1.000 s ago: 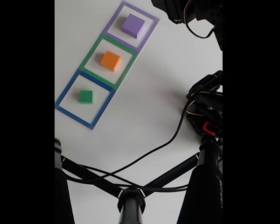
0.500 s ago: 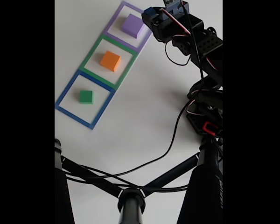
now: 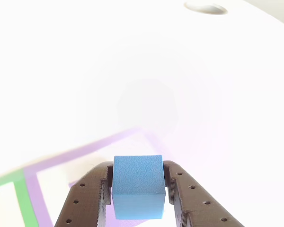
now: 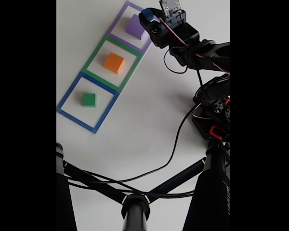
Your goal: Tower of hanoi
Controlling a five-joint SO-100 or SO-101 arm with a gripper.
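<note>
In the other view my gripper [image 3: 137, 189] is shut on the small blue cube [image 3: 137, 185], its dark fingers pressing both sides. In the fixed view the gripper [image 4: 148, 17] with the blue cube [image 4: 148, 11] hangs at the right edge of the purple block [image 4: 134, 26], partly covering it. That purple block sits in the purple square outline [image 4: 114, 21]. The orange-yellow block [image 4: 114, 62] lies in the green outline [image 4: 94, 55]. In the blue outline [image 4: 70, 90] rests the green block [image 4: 89, 99].
The three outlines form a diagonal row on the white table [image 4: 144, 110]. The arm's base [image 4: 213, 115] stands at the right, with a black cable [image 4: 168, 156] trailing across the table. A black tripod [image 4: 135, 202] crosses the bottom of the fixed view.
The arm has swung in from the upper right toward the left, bringing the gripper and blue cube to the edge of the purple block. The blocks on the table have not moved.
</note>
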